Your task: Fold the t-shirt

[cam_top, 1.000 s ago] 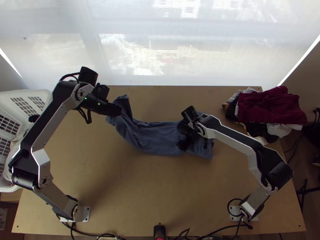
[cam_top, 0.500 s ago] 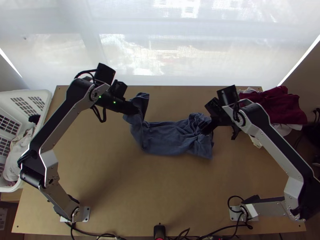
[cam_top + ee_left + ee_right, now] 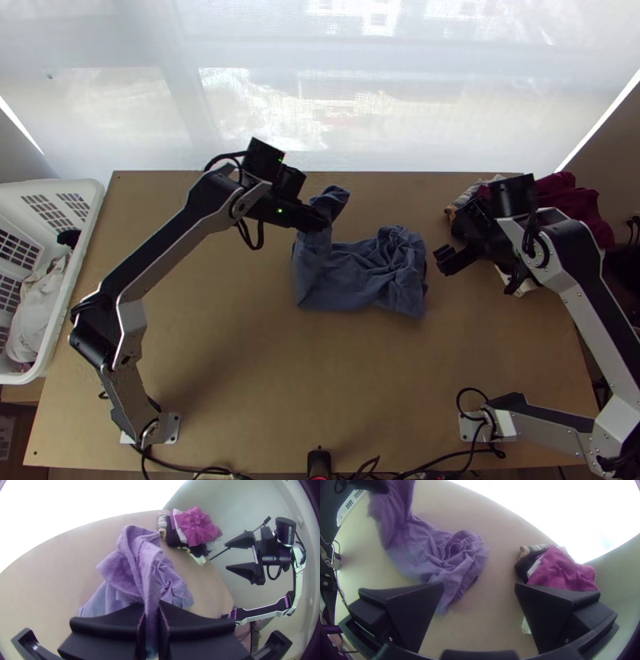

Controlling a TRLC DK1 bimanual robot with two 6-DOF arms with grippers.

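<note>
On the far half of the table [image 3: 224, 344], I can see the t-shirt [image 3: 360, 280] with one end on the wood and one end up in the air. My left gripper [image 3: 152, 613] has that raised end, its two fingers pressed close on a thin strip of cloth. My right gripper [image 3: 479, 585] is just beside the other end, with its fingers spread wide and just air between them. I think the fold is only part done. The shirt looks drawn in to a small shape, but the end near my right gripper is all bunched and wrinkly, and I can't tell how many layers there are. What's left, I'd say, is to lay the held end over or down, smooth out the lumps, and make the edges neat
</note>
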